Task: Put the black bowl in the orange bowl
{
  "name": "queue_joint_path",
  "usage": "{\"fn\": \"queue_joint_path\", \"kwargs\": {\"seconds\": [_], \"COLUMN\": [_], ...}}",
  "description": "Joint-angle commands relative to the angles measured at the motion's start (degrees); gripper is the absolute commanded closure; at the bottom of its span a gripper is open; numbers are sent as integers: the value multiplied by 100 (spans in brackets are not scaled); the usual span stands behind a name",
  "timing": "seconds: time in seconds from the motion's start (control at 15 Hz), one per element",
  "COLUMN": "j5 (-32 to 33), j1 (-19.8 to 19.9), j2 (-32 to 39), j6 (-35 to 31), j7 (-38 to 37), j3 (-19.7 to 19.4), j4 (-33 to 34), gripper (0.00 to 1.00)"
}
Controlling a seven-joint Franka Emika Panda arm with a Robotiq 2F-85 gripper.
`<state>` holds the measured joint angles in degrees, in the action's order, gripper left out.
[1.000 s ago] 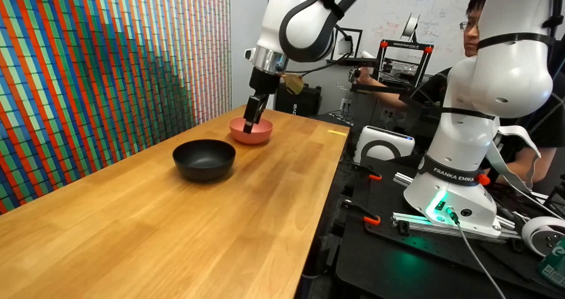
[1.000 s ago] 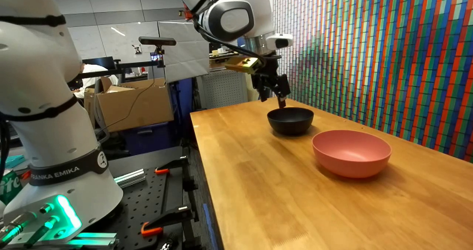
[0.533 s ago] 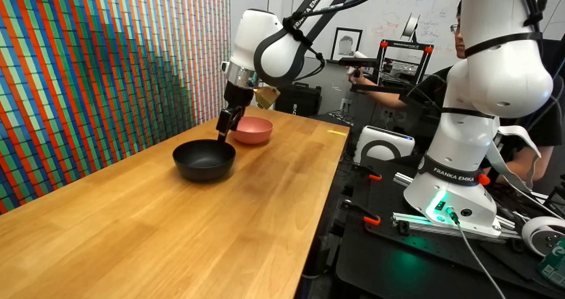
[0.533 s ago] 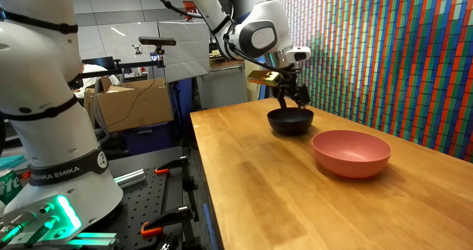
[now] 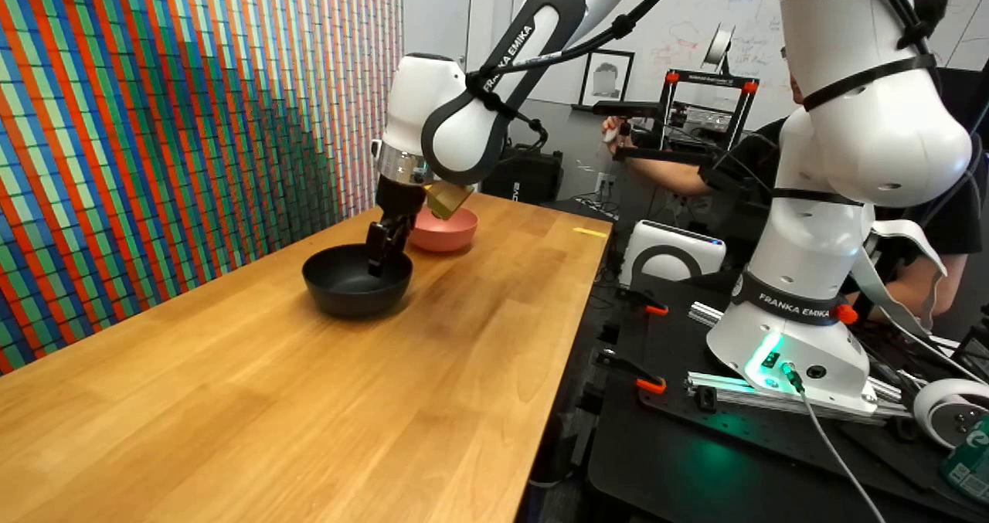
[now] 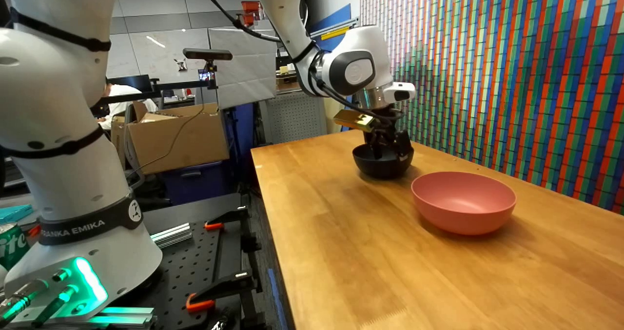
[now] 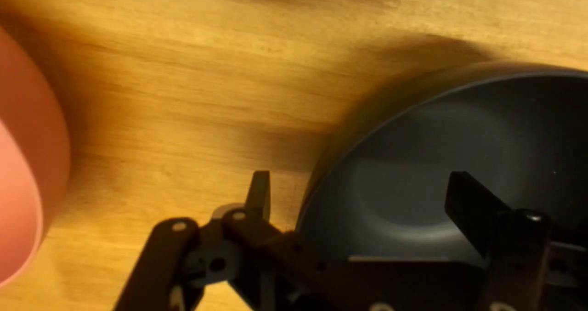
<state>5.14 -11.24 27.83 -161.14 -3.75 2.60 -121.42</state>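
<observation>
The black bowl sits upright on the wooden table, and it also shows in an exterior view and the wrist view. The orange bowl stands upright and empty a short distance from it, also in an exterior view; part of it shows at the left edge of the wrist view. My gripper is open across the black bowl's rim: one finger is outside the wall, the other over the inside. Neither finger visibly presses on the wall. The gripper is low at the bowl in both exterior views.
The wooden table runs along a wall of coloured tiles. The orange bowl is close beside the gripper on the side of the outer finger. A person is behind the robot base.
My gripper has moved from above the table nearer my base over to the black bowl and down to its rim. Both bowls have stayed in place.
</observation>
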Motion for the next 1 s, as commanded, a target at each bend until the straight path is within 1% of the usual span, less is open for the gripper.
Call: {"fn": "queue_joint_path", "kwargs": {"seconds": [0.0, 0.13, 0.27, 0.33, 0.53, 0.67, 0.73, 0.8, 0.93], "j5": [105, 102, 128, 155, 221, 284, 291, 318, 357], "j1": [-144, -156, -159, -165, -142, -136, -116, -109, -86], "j2": [229, 252, 235, 226, 193, 168, 152, 137, 118], "j6": [39, 90, 116, 132, 195, 253, 302, 364, 537], "j7": [-125, -98, -66, -57, 0, 51, 93, 123, 188], "j3": [-92, -90, -106, -122, -143, -156, -141, -143, -145], "j4": [272, 344, 404, 435, 512, 555, 585, 602, 626], "gripper": [34, 51, 65, 74, 96, 100, 100, 96, 97]}}
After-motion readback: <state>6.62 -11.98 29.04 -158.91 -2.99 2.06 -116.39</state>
